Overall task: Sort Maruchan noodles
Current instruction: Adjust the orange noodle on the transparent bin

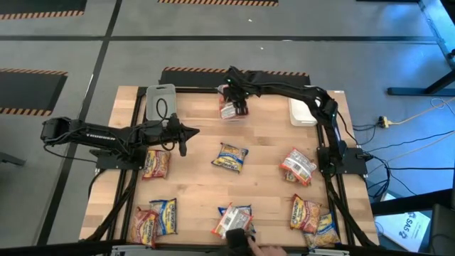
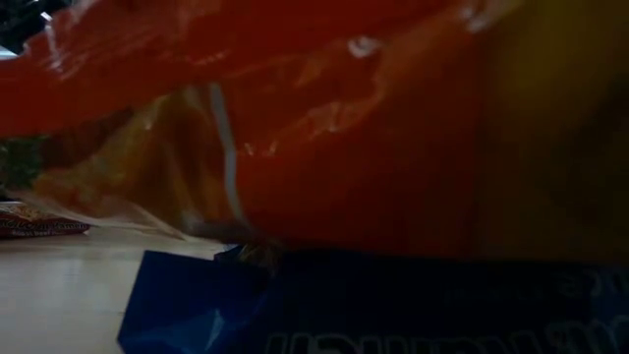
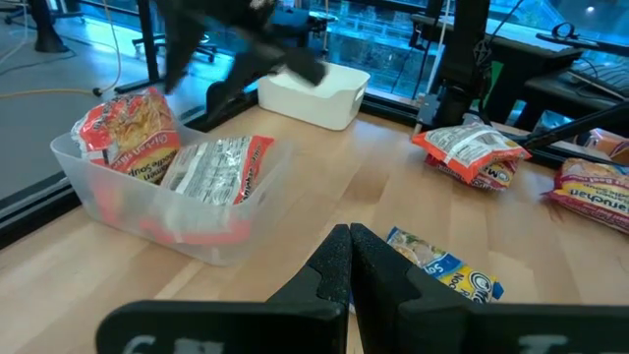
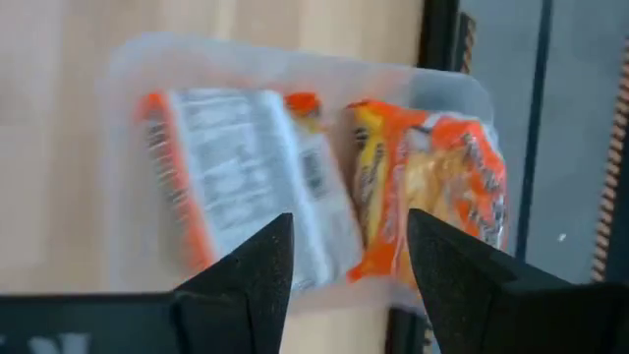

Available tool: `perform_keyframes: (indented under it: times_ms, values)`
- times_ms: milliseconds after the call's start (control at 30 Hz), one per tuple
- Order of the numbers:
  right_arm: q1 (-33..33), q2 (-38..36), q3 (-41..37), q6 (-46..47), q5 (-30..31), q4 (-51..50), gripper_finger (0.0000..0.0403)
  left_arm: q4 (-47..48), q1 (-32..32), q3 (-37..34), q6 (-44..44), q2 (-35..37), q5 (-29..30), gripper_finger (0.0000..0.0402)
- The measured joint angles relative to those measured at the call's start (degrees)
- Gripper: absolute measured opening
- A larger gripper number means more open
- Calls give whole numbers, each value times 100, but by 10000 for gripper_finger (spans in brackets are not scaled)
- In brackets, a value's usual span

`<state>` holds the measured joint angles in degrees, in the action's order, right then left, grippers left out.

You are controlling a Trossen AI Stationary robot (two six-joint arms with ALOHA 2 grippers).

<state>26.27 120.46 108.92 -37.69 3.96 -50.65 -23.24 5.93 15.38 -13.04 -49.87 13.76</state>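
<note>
Two pink-orange packets (image 4: pixel 324 192) lie in the clear bin (image 1: pixel 232 112) at 12 o'clock on the table, one showing its printed back, the other front up beside it. Right gripper (image 1: pixel 239 107) hovers directly over that bin, fingers spread, holding nothing. Left gripper (image 1: pixel 183 146) is parked at 9 o'clock, shut and empty. Blue-yellow packet (image 1: pixel 230 158) at table centre lies nearer the front than the two grippers, long axis skewed; I'd guess either arm could take it next.
</note>
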Motion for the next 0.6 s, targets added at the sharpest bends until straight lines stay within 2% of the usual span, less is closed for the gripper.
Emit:
perform_keyframes:
  times_ms: [133,267,333,467,600]
  values:
    - [-52,-272,9,205,-299,-840,177,2,-1,0,-2,0,-4,0]
    - [-3,-305,7,422,-903,-1411,176,1,-1,0,-2,0,5,0]
    - [74,-313,-18,426,-938,-1622,176,0,0,0,-2,0,7,0]
    - [381,-346,-307,443,-590,-1777,176,2,0,0,-4,0,10,0]
    - [823,-585,-835,729,-958,-1650,176,0,0,0,-7,0,21,0]
